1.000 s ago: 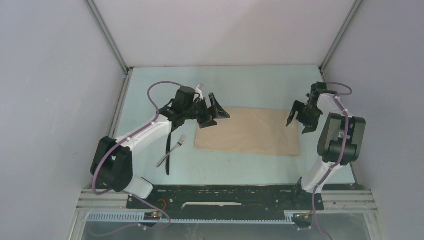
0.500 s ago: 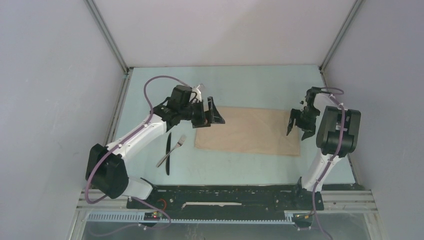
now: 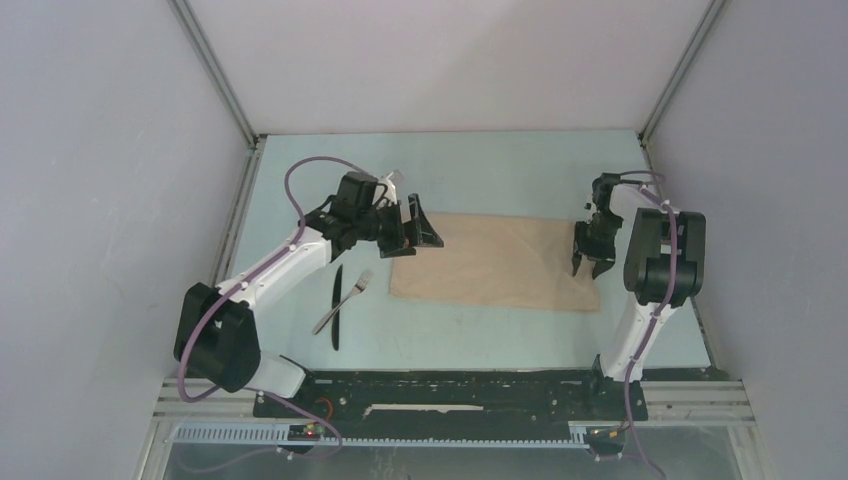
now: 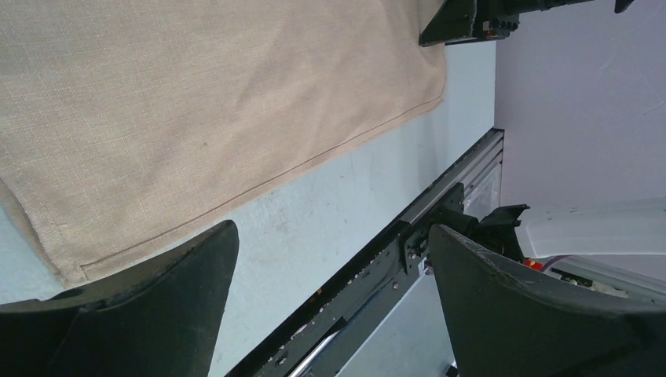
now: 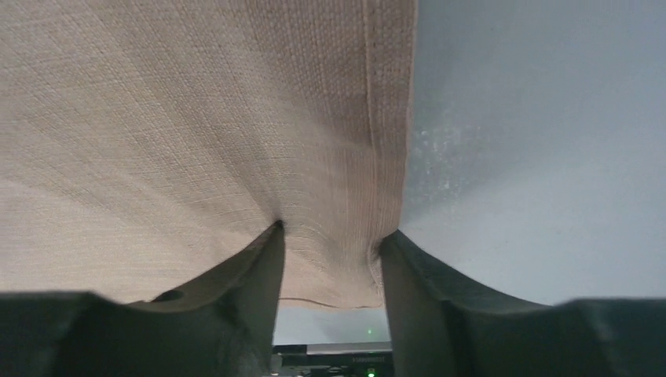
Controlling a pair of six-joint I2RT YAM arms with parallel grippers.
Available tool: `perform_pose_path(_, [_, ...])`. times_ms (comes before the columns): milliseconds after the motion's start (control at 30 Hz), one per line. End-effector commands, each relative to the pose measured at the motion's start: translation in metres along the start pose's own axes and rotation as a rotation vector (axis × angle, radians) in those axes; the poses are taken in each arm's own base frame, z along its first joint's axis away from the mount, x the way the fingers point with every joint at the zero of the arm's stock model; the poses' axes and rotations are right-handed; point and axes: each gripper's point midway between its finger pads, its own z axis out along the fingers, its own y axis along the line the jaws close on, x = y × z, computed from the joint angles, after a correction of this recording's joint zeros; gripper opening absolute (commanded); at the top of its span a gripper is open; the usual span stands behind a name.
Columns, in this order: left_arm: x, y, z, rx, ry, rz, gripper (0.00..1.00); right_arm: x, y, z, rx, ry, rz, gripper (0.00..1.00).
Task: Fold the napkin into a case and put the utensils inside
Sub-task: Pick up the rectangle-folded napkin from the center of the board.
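Observation:
The beige napkin (image 3: 495,262) lies flat as a wide rectangle mid-table, not shaped into a case. In the right wrist view my right gripper (image 5: 330,239) presses down on the napkin (image 5: 196,118) at its right hemmed edge. Its jaws are half closed and the cloth puckers up between them. My left gripper (image 3: 428,225) hovers open over the napkin's far left corner; in its wrist view the left gripper (image 4: 330,232) holds nothing and the napkin (image 4: 196,102) lies below. The utensils, a black knife (image 3: 336,325) and a silver fork (image 3: 350,293), lie crossed left of the napkin.
Grey enclosure walls close in the pale blue table (image 3: 520,170) on three sides. A black mounting rail (image 3: 450,385) runs along the near edge and shows in the left wrist view as the rail (image 4: 393,259). The right arm's tip (image 4: 471,16) shows there too.
My right gripper has come down onto the napkin's right edge, its jaws narrowing on the cloth. The left gripper has drawn slightly back toward the napkin's far left corner, still open.

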Motion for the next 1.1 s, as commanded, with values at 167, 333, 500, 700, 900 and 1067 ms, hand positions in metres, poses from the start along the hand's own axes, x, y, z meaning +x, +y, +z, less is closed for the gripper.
perform_pose_path(167, [-0.004,-0.006,-0.007,0.034,-0.021,0.022,0.98,-0.013,0.003,0.01,0.028,-0.05,-0.033,0.22])
perform_pose_path(333, [-0.004,-0.004,-0.006,0.029,-0.022,0.019,0.98,-0.015,-0.013,0.001,0.089,-0.073,-0.02,0.0])
perform_pose_path(500, [-0.004,-0.003,-0.005,0.026,-0.023,0.019,0.98,-0.017,-0.057,-0.014,0.231,-0.102,0.048,0.0])
perform_pose_path(700, [-0.005,-0.002,-0.006,0.017,-0.031,0.023,0.98,-0.028,-0.075,-0.038,0.277,-0.185,0.078,0.0])
perform_pose_path(900, [-0.006,0.0,-0.008,0.015,-0.038,0.025,0.98,-0.027,-0.053,-0.049,0.309,-0.208,0.033,0.0])
perform_pose_path(1067, [-0.01,0.002,-0.011,0.01,-0.052,0.02,0.98,-0.014,0.01,-0.048,0.202,-0.194,-0.034,0.0])
